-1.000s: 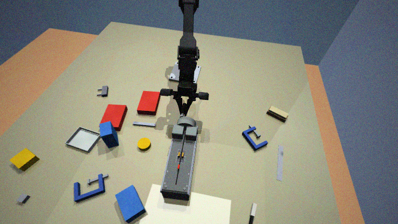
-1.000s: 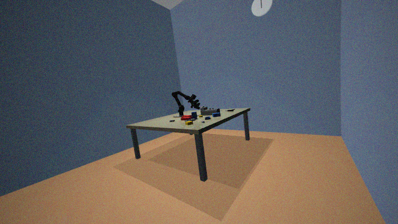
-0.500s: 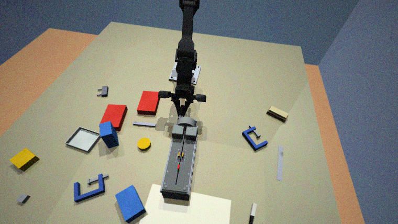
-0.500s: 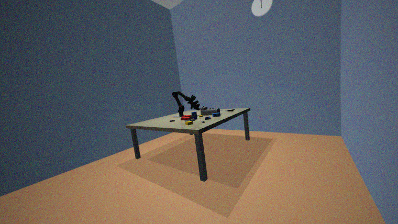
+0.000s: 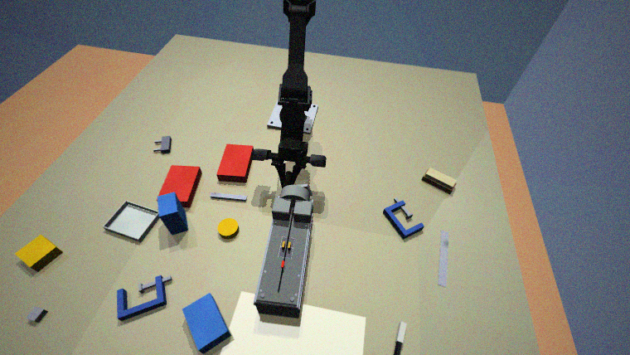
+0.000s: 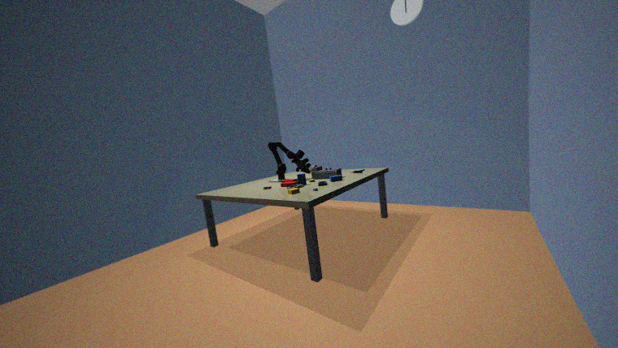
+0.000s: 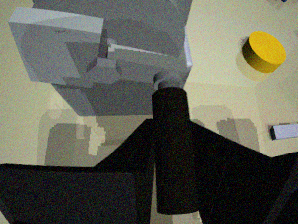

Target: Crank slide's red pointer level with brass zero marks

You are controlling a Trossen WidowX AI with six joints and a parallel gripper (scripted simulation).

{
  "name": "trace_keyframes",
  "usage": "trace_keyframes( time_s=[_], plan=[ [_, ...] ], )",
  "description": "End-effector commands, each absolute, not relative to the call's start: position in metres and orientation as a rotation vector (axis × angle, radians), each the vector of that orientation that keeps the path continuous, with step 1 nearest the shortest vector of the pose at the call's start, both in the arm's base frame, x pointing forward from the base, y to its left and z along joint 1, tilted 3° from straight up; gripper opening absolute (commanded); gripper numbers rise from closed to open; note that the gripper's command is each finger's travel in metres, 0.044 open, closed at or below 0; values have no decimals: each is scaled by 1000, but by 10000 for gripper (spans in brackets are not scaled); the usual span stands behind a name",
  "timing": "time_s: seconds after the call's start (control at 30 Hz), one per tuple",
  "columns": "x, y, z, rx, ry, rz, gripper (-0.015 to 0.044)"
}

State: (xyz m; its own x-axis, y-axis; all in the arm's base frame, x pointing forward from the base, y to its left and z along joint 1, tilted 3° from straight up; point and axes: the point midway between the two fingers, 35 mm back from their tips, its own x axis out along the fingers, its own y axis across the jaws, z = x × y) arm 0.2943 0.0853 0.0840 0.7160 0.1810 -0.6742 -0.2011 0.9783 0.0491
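The grey machine point(image 5: 272, 282) point(image 6: 327, 174) stands lengthwise in front of the arm, with a slot along its dark top. The red pointer point(image 5: 282, 264) sits in the slot, nearer the machine's far-from-arm end than the two brass zero marks point(image 5: 283, 245), so it is clearly off level with them. The crank's black handle point(image 7: 172, 155) is a cylinder joined to the grey crank arm point(image 7: 140, 59) at the machine's arm-side end. My gripper point(image 5: 288, 182) point(image 7: 164, 125) is shut on the handle, one finger on each side. In the top view the fingers hide the handle.
Left of the machine are a yellow disc point(image 5: 227, 227) point(image 7: 267, 50), a grey bar point(image 5: 228, 196) point(image 7: 286, 131), two red blocks point(image 5: 235, 162) point(image 5: 181, 184) and a standing blue block point(image 5: 172, 212). A blue clamp point(image 5: 402, 221) lies right. A white sheet point(image 5: 335, 333) lies at the machine's near end.
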Motion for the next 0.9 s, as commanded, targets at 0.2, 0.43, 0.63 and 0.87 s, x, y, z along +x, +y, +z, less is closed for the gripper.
trace_keyframes(
  time_s=[0.2, 0.43, 0.63, 0.87],
  plan=[
    [293, 93, 72, -26, 751, 210, 0],
    [292, 99, 68, -26, 752, 210, 0],
    [292, 104, 64, -25, 752, 211, 0],
    [290, 110, 63, -24, 752, 211, 0]
  ],
)
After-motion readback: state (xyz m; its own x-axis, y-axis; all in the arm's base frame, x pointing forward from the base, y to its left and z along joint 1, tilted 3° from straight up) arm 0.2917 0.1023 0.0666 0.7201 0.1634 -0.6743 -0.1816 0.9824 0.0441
